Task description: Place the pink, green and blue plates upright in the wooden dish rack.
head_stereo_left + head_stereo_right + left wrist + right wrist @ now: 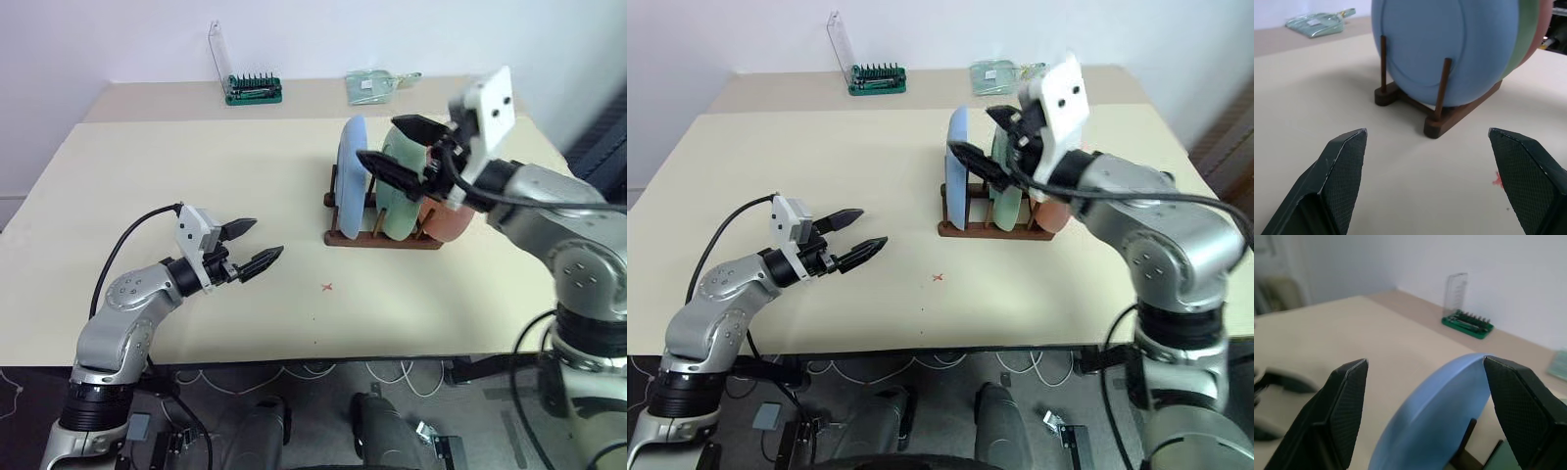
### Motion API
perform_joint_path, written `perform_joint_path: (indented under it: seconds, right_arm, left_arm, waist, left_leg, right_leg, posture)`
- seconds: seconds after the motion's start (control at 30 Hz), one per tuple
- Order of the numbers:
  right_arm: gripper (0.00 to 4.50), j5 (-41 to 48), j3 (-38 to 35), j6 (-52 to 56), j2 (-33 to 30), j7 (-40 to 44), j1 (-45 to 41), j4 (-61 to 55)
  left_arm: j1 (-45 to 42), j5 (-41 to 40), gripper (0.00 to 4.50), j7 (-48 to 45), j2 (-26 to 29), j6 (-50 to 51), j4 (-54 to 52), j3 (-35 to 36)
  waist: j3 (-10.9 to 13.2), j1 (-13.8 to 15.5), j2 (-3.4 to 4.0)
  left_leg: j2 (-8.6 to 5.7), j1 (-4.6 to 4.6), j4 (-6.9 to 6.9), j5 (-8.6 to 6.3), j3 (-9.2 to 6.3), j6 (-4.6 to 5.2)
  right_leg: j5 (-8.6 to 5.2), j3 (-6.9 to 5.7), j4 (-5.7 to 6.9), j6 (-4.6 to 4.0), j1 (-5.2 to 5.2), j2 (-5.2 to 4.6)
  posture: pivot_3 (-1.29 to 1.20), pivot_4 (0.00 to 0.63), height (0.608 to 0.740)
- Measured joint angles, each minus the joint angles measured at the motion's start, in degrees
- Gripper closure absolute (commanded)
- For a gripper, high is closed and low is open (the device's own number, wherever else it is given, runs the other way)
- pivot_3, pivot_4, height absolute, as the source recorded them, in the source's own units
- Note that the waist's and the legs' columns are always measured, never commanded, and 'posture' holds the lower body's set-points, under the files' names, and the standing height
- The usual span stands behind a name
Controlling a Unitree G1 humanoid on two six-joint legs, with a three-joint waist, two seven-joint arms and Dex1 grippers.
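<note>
- The wooden dish rack sits on the table, a bit right of the middle in the left eye view.
- Three plates stand on their edges in the rack, side by side.
- The blue plate is on the left end of the row. The green plate is in the middle. The pink plate is on the right end, partly hidden by the arm.
- In the left wrist view the blue plate leans between two thin pegs, and the green and pink rims peek out behind it.
- The right gripper is up high, right of the middle, just above the tops of the plates. Its two black fingers are spread wide apart and hold nothing. In the right wrist view the blue rim shows between them, but I cannot tell if a finger touches it.
- The left gripper hangs low over the table in the lower left part of the left eye view, well apart from the rack. Its fingers are spread wide too, with nothing in them.
- I think the job is nearly done, since all three plates are already standing up in the rack.
- I think the step now is moving the right gripper away from the rack.
- Next, the right arm should keep moving away, so it does not bump the plates and tip them over.
- A green tool box sits at the far edge, in the upper middle. It is not part of the job.
</note>
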Motion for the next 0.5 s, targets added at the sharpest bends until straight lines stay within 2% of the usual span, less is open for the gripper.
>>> perform_joint_path:
  seconds: [0.13, 0.27, 0.37, 0.5]
  right_arm:
    - [0.69, 0.2, -13.4, -4.4, -7.5, 7.1, 5.6, 1.7]
    - [0.69, 0.9, -25.4, -7.1, -11.7, 16.3, 18.9, 4.1]
    - [0.69, -2.7, -27.9, -11.4, -11.4, 23.0, 32.7, 6.6]
    - [0.69, -7.1, -27.6, -18.4, -9.3, 25.7, 37.3, 11.5]
  left_arm:
    - [-0.7, 1.1, 0.4, 0.0, 0.6, -1.0, 1.9, 0.6]
    - [-1.9, 2.8, 0.4, 0.0, 2.1, -3.5, 7.3, 2.1]
    - [-2.5, 4.9, 0.4, 0.0, 3.6, -6.2, 12.3, 3.5]
    - [-2.7, 5.7, 0.4, -0.1, 3.1, -7.1, 12.6, 3.3]
  waist:
    - [0.0, 0.1, -0.02]
    - [0.0, 0.0, -0.03]
    - [0.0, -0.2, 0.0]
    - [0.0, -0.3, 0.08]
  left_leg:
    - [0.01, -0.08, 0.21, -0.05, 0.01, 0.08]
    - [0.05, 0.04, 0.19, -0.07, 0.05, 0.12]
    - [0.07, 0.2, 0.23, -0.11, 0.2, 0.18]
    - [0.12, 0.27, 0.35, -0.11, 0.28, 0.17]
  right_leg:
    - [0.0, -0.04, -0.01, 0.01, 0.05, 0.0]
    - [-0.01, -0.05, 0.0, 0.01, 0.17, 0.02]
    - [-0.02, 0.0, -0.02, 0.02, 0.32, 0.01]
    - [-0.02, 0.06, -0.01, 0.03, 0.4, 0.01]
  posture:
    - [0.0, 0.15, 0.74]
    - [0.0, 0.15, 0.74]
    - [0.0, 0.15, 0.74]
    - [0.0, 0.15, 0.74]
